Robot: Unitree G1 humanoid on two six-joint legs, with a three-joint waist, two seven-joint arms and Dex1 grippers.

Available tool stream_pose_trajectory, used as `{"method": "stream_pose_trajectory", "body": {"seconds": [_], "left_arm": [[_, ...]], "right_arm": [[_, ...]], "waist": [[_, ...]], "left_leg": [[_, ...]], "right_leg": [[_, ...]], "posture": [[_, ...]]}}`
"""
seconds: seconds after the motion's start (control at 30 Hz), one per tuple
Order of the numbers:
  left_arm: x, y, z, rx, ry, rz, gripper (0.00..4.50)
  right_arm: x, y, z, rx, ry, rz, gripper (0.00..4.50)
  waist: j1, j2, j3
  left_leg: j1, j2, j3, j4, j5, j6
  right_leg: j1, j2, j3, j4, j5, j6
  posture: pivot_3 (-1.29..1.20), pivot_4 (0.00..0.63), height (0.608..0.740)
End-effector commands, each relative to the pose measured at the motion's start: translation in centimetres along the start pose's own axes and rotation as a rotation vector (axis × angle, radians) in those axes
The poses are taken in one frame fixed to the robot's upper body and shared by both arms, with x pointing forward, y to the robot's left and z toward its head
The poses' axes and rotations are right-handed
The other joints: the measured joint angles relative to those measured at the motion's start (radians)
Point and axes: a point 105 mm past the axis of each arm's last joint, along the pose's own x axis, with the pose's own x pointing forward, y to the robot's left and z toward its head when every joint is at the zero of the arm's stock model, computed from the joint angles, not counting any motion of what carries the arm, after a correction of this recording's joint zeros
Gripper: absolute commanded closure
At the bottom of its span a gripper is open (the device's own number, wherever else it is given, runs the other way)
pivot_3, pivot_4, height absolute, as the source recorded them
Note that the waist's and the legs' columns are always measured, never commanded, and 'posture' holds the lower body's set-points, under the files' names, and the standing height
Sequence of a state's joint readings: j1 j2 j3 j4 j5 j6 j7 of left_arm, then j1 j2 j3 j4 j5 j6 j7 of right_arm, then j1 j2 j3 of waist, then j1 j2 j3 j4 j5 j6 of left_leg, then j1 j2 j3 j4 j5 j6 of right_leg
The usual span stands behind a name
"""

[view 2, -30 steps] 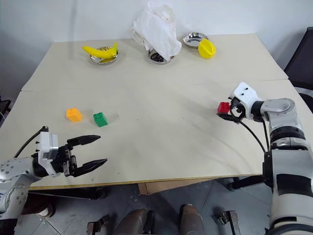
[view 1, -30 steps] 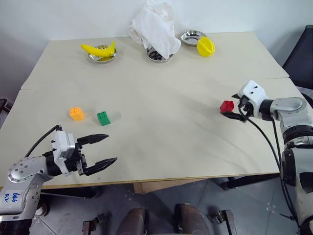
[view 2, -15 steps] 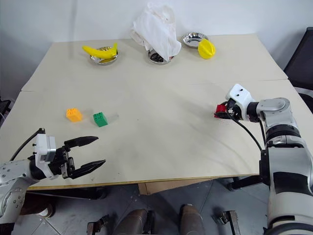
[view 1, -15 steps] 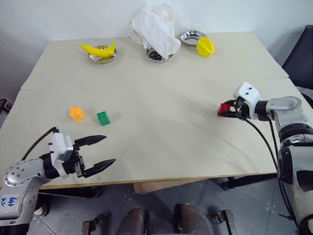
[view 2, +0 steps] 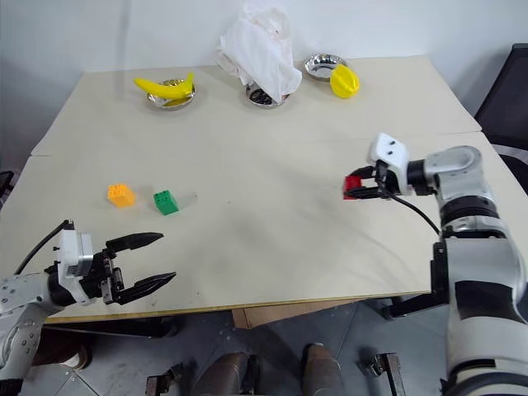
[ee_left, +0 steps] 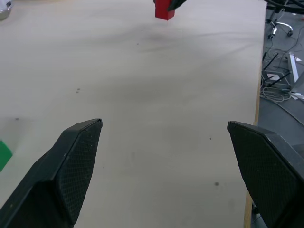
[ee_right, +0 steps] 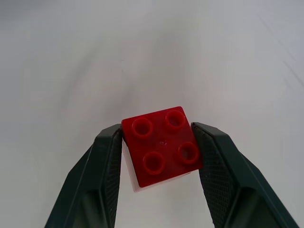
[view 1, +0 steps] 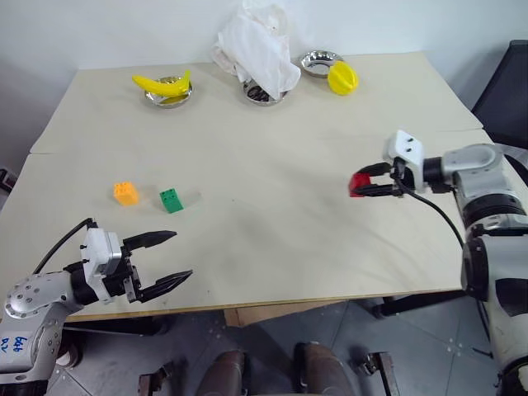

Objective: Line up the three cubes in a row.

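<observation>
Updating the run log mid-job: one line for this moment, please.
right gripper: shut on red cube | left gripper: open, empty | orange cube, green cube: side by side on table

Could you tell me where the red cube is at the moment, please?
In the left eye view the red cube is on the table's right side, pinched in the right gripper, far right of the green cube and orange cube.

Red cube (ee_right: 161, 145): glossy studded plastic. Table (view 1: 272, 231): matt, smooth. Bowls (view 1: 318, 59): shiny metal.
</observation>
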State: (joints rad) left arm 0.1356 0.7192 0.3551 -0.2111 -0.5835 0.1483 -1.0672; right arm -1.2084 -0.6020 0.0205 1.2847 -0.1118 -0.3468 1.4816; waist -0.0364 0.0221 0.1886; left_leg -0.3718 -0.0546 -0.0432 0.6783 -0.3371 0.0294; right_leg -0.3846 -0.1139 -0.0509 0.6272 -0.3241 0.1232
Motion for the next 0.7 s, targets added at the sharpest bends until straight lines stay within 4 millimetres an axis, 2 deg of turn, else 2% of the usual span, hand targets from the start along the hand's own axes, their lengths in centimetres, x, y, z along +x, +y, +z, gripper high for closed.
{"method": "stream_pose_trajectory", "body": {"seconds": [0.03,0.17,0.37,0.57,0.7], "left_arm": [[-1.0,0.1,-0.1,0.021,-0.003,0.035,0.00],[-1.3,-0.3,-0.4,0.015,0.003,0.041,0.00],[-1.6,-0.3,0.1,0.026,-0.021,0.069,0.00],[-0.9,-0.5,1.0,0.024,-0.087,0.092,0.00],[-0.5,-0.8,1.0,0.023,-0.085,0.087,0.00]], "right_arm": [[0.8,0.5,1.9,-0.098,-0.081,0.065,2.58],[1.9,1.6,1.6,-0.117,-0.098,0.119,2.58],[2.9,2.9,1.1,-0.090,-0.107,0.189,2.58],[3.5,3.5,0.2,-0.068,-0.106,0.183,2.58],[3.8,4.1,-0.4,-0.042,-0.095,0.198,2.58]], "waist": [[0.001,0.000,0.000],[0.012,0.000,0.000],[0.006,0.000,0.000],[0.006,0.000,0.000],[0.007,0.000,0.000]], "left_leg": [[0.000,0.000,0.000,0.000,0.000,0.000],[0.000,-0.001,-0.002,0.001,0.000,0.000],[0.000,-0.001,-0.003,0.001,0.000,0.000],[0.000,-0.001,-0.002,0.001,0.000,0.000],[0.000,-0.001,-0.002,0.001,0.000,0.000]], "right_leg": [[0.000,0.000,0.000,0.000,0.000,0.000],[0.001,-0.001,0.000,0.000,0.000,0.000],[0.001,-0.001,0.000,0.000,0.000,0.000],[0.000,-0.001,0.000,0.000,0.000,0.000],[0.001,-0.001,0.000,0.000,0.000,0.000]], "posture": [[0.00,0.150,0.740],[0.00,0.150,0.740],[0.00,0.150,0.740],[0.00,0.150,0.740],[0.00,0.150,0.740]]}}
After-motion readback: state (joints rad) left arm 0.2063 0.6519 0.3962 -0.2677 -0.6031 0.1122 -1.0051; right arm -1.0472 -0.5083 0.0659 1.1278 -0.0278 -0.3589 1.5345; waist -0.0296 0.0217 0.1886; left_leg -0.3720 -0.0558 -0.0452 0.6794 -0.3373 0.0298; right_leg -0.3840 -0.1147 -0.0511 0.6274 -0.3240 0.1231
